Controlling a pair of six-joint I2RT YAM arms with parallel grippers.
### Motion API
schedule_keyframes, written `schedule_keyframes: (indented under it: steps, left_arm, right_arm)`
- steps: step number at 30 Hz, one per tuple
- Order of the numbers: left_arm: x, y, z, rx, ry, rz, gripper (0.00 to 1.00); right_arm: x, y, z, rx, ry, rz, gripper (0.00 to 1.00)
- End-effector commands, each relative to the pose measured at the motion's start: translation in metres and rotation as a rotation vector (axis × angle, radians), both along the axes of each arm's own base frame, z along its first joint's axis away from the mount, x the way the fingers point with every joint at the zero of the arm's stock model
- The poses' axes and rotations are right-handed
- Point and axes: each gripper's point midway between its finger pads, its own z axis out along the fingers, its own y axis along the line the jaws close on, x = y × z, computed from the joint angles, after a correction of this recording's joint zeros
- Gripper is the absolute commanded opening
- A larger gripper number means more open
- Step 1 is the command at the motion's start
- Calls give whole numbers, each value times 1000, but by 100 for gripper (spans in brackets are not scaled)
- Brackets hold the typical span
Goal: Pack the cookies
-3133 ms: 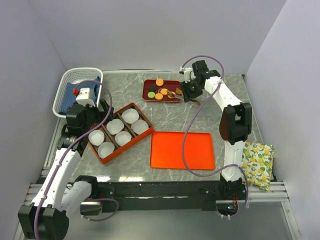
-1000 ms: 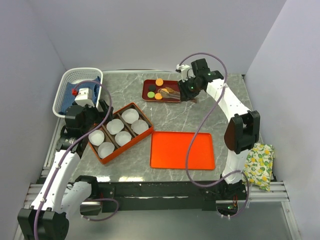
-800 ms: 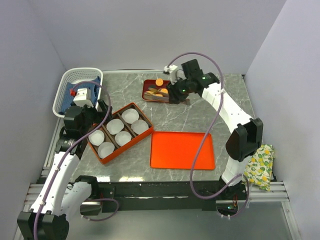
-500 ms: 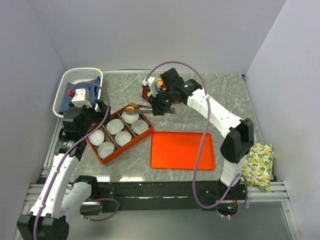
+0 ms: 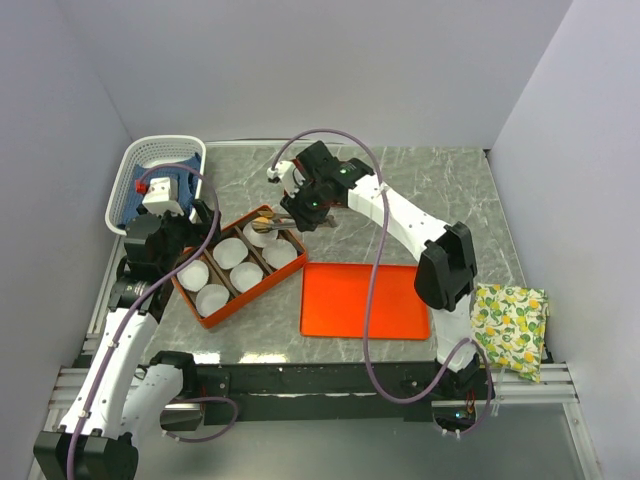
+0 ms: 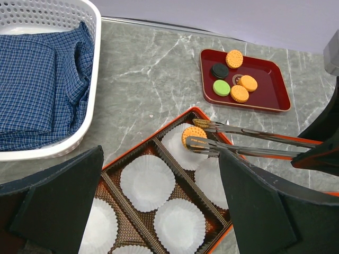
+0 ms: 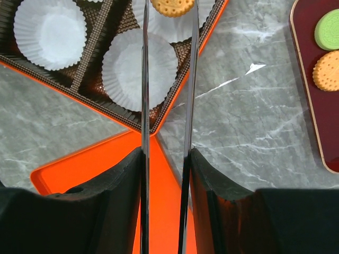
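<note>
My right gripper (image 7: 167, 177) is shut on metal tongs (image 7: 144, 79), and the tongs (image 6: 249, 144) pinch one orange cookie (image 6: 193, 136). That cookie (image 7: 172, 6) hangs over the far paper cup of the orange box (image 5: 225, 312), seen from above as the cookie (image 5: 263, 219). Other cookies lie on the dark red tray (image 6: 275, 101): a black one (image 6: 220, 70), a green one (image 6: 222, 88) and three orange ones (image 6: 239, 93). My left gripper (image 6: 159, 209) stands open between the basket and the box, holding nothing.
A white basket (image 5: 150, 160) with a blue checked cloth sits far left. A flat orange lid (image 5: 365, 300) lies right of the box. A lemon-print cloth (image 5: 510, 330) lies at the near right edge. Several white paper cups (image 6: 148, 182) fill the box.
My right arm swung left from the dark red tray to the box, carrying an orange cookie in the tongs. The left arm barely moved.
</note>
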Motion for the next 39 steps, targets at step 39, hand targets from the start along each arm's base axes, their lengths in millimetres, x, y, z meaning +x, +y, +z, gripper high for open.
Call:
schedule_keyframes:
  steps: [39]
  left_arm:
    - [0, 2, 16, 18, -58, 0, 96]
  right_arm:
    - [-1, 6, 47, 49, -112, 5, 53]
